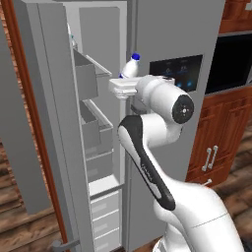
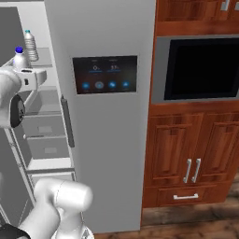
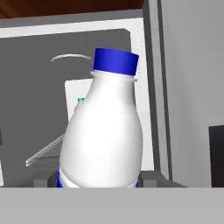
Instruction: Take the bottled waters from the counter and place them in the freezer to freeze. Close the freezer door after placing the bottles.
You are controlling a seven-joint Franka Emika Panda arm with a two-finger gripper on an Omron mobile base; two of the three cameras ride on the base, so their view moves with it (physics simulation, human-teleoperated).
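Note:
My gripper (image 1: 123,87) is shut on a bottled water (image 1: 131,66), a pale bottle with a blue cap, held upright in front of the open freezer (image 1: 101,147). In the hand view this bottle (image 3: 103,131) stands between my fingertips (image 3: 151,179). From the right base view the gripper (image 2: 27,75) and held bottle (image 2: 19,58) are at the far left. A second bottled water (image 2: 31,45) stands on an upper freezer shelf (image 2: 44,56). The freezer door (image 1: 49,123) is swung wide open to the left. The counter is out of view.
The fridge's right door with its dark display panel (image 2: 105,74) stays closed beside the gripper. A black built-in oven (image 2: 200,70) and reddish wood cabinets (image 2: 186,158) stand to the right. White bins and drawers (image 1: 98,133) line the freezer.

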